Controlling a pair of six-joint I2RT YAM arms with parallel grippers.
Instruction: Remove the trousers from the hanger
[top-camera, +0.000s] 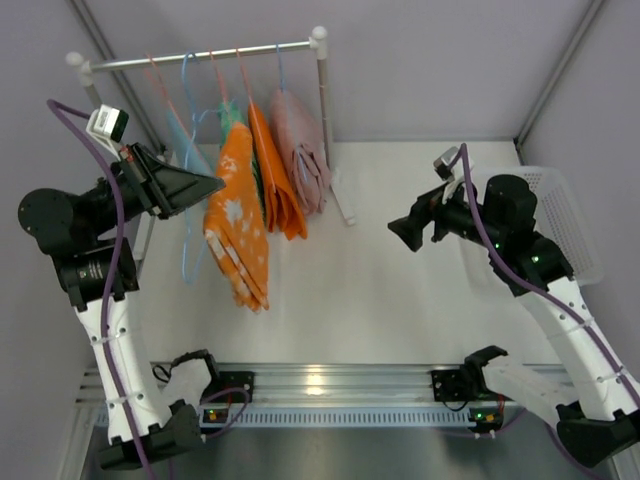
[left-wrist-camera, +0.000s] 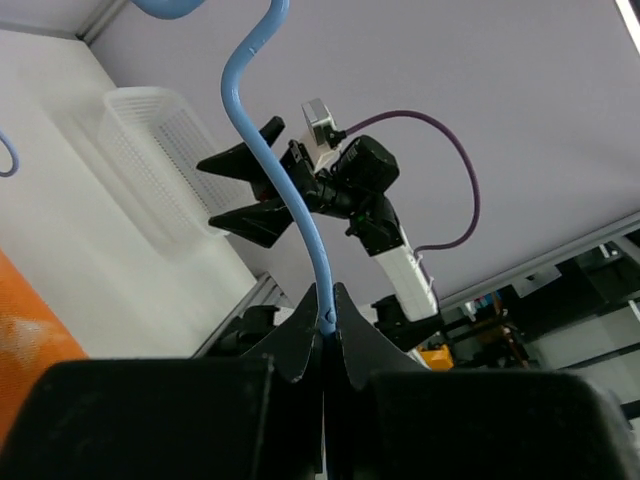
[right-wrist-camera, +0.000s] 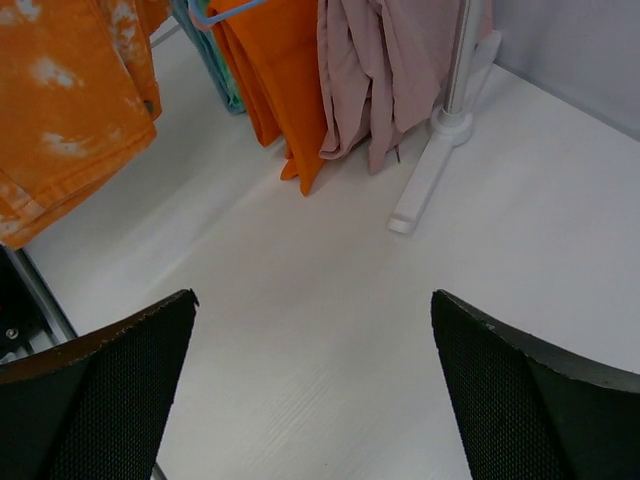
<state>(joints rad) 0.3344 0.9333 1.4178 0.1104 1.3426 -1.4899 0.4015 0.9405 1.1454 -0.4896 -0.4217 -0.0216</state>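
Observation:
Orange trousers with white print (top-camera: 238, 230) hang from a light blue hanger, off the rail (top-camera: 200, 57) of a small white rack, and also show in the right wrist view (right-wrist-camera: 70, 110). Beside them hang a plain orange garment (top-camera: 277, 185) and a pink one (top-camera: 303, 150). A strip of teal-blue cloth (right-wrist-camera: 212, 55) shows between the orange pieces, mostly hidden. My left gripper (top-camera: 216, 184) is shut on the wire of that light blue hanger (left-wrist-camera: 262, 150), just left of the printed trousers. My right gripper (top-camera: 405, 232) is open and empty above the table, right of the rack (right-wrist-camera: 315, 340).
The rack's white post (top-camera: 322, 90) and foot (right-wrist-camera: 420, 190) stand between the garments and my right arm. A white mesh basket (top-camera: 565, 215) sits at the table's right edge, also in the left wrist view (left-wrist-camera: 150, 150). An aluminium rail (top-camera: 330, 385) runs along the near edge.

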